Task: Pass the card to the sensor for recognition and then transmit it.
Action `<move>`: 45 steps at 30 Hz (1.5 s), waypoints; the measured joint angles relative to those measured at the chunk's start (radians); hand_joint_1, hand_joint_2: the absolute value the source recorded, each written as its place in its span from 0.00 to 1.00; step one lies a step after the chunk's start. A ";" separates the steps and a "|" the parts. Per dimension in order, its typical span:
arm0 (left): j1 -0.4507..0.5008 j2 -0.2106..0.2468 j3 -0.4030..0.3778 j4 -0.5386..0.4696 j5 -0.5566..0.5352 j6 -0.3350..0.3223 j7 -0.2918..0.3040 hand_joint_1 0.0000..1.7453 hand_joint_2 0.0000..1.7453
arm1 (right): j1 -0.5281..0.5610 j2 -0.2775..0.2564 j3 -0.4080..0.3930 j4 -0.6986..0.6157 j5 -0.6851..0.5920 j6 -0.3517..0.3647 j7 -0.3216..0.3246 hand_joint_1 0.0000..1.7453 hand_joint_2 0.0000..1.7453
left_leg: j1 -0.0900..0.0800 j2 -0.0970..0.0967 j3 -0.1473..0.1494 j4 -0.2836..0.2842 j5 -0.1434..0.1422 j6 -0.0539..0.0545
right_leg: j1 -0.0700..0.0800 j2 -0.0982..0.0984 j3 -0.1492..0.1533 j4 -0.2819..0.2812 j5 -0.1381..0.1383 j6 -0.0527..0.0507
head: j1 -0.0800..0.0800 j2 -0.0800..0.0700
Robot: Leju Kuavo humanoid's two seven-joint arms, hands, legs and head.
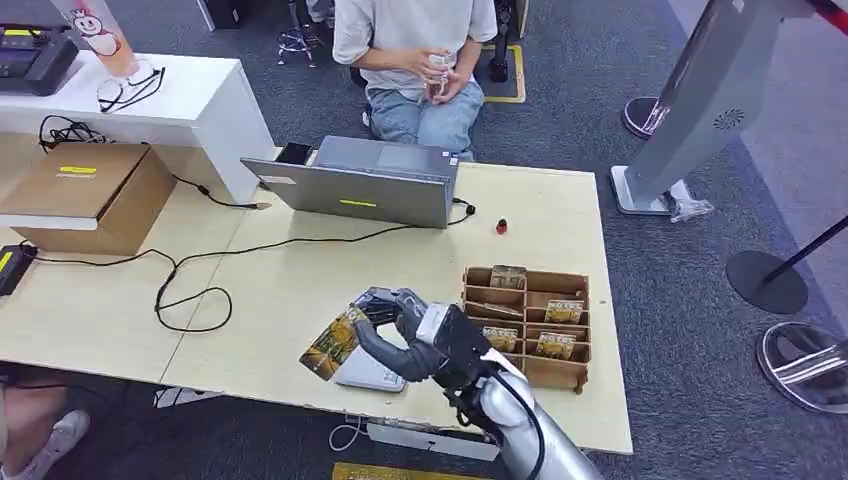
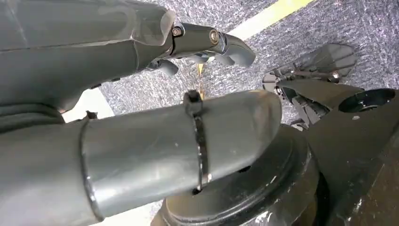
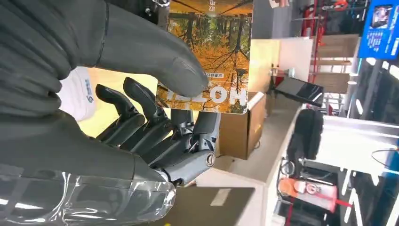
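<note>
Over table, right robot hand seemingly pinches card.

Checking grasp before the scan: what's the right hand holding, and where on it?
The right hand holds a card, thumb pressed on its printed face near one end, fingers behind. The rest sticks out free.

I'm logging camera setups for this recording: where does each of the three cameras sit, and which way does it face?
Head view: high on the body, looking forward and down at the table; the right arm rises from below, its robot hand holding the card over the white sensor.
Left wrist view: behind the hanging left robot hand, looking down at carpet.
Right wrist view: behind the right robot hand, facing across the table toward the cardboard box.
Shared: head and right wrist views both show the card and box.
</note>
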 joint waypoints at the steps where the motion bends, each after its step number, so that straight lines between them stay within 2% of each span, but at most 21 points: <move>1: 0.000 0.000 0.000 0.001 0.000 0.000 0.002 0.00 0.00 | 0.000 0.002 0.006 0.010 0.000 0.000 0.002 1.00 1.00 | 0.000 0.000 0.000 0.000 0.000 0.000 | 0.000 0.000 0.000 0.000 0.000 0.000 | 0.000 0.000; 17: 0.000 0.000 0.000 0.002 0.013 -0.002 0.009 0.00 0.00 | -0.016 0.024 0.082 0.127 0.005 -0.019 -0.005 1.00 1.00 | 0.000 0.000 0.000 0.000 0.000 0.000 | 0.000 0.000 0.000 0.000 0.000 0.000 | 0.000 0.000; 33: 0.002 0.005 0.000 0.005 0.023 -0.003 0.022 0.00 0.00 | -0.038 0.033 0.108 0.196 0.131 -0.201 0.088 1.00 1.00 | 0.000 0.000 0.000 0.000 0.000 0.000 | 0.000 0.000 0.000 0.000 0.000 0.000 | 0.000 0.000; 45: 0.001 0.004 0.000 0.005 0.033 -0.001 0.034 0.00 0.00 | -0.041 0.035 0.109 0.222 0.238 -0.282 0.130 1.00 1.00 | 0.000 0.000 0.000 0.000 0.000 0.000 | 0.000 0.000 0.000 0.000 0.000 0.000 | 0.000 0.000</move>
